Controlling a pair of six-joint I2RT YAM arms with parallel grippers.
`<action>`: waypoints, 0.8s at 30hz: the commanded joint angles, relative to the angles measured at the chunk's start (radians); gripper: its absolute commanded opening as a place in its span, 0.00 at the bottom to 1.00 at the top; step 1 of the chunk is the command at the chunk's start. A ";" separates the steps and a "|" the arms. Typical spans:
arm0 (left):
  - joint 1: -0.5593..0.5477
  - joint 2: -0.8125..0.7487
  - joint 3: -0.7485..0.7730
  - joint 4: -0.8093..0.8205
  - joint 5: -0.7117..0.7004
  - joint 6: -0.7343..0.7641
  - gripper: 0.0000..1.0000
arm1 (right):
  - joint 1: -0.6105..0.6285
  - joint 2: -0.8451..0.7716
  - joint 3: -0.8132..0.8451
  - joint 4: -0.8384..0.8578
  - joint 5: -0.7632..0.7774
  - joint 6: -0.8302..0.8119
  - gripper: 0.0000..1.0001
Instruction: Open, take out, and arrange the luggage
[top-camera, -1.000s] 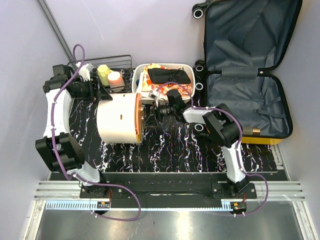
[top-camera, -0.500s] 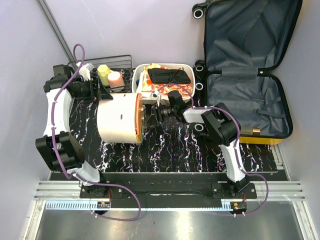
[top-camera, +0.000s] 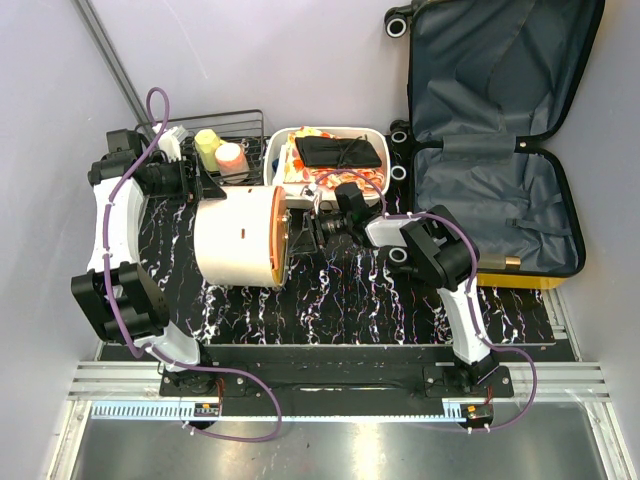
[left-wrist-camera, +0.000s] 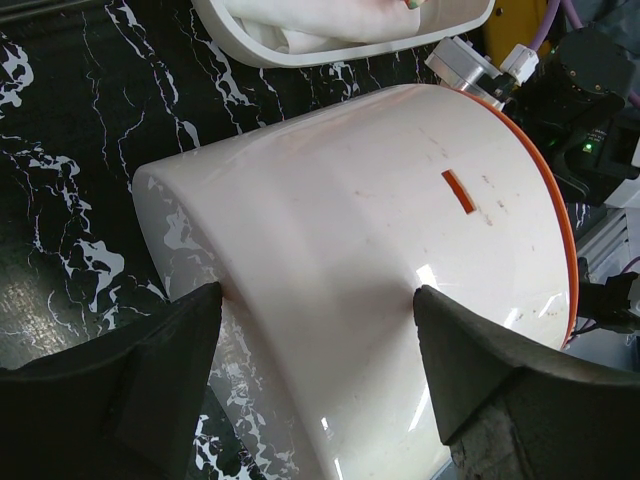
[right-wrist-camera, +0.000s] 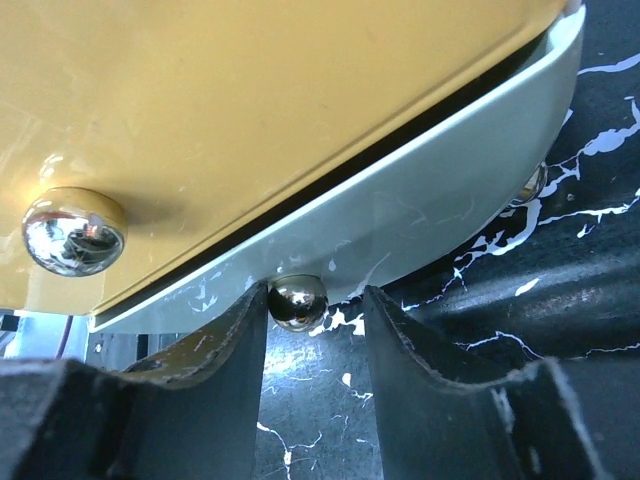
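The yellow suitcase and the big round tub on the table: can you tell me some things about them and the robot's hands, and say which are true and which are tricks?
1. The suitcase is open. True.
2. The round container stands upright. False: it lies on its side on the table.
3. The white tray is inside the suitcase. False: it sits on the table, left of the suitcase.
4. The right gripper has a small shiny ball between its fingers. True.
5. The left gripper is shut tight. False: its fingers are wide apart, at the left end of the round container.
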 joint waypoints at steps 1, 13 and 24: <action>-0.014 0.022 -0.014 0.009 0.019 0.011 0.80 | -0.005 -0.009 0.015 0.030 0.011 -0.001 0.45; -0.014 0.038 -0.004 0.010 -0.022 0.018 0.80 | -0.069 -0.109 -0.100 -0.056 -0.001 -0.087 0.21; -0.010 0.045 0.027 0.009 -0.044 0.018 0.80 | -0.175 -0.240 -0.206 -0.243 -0.020 -0.245 0.30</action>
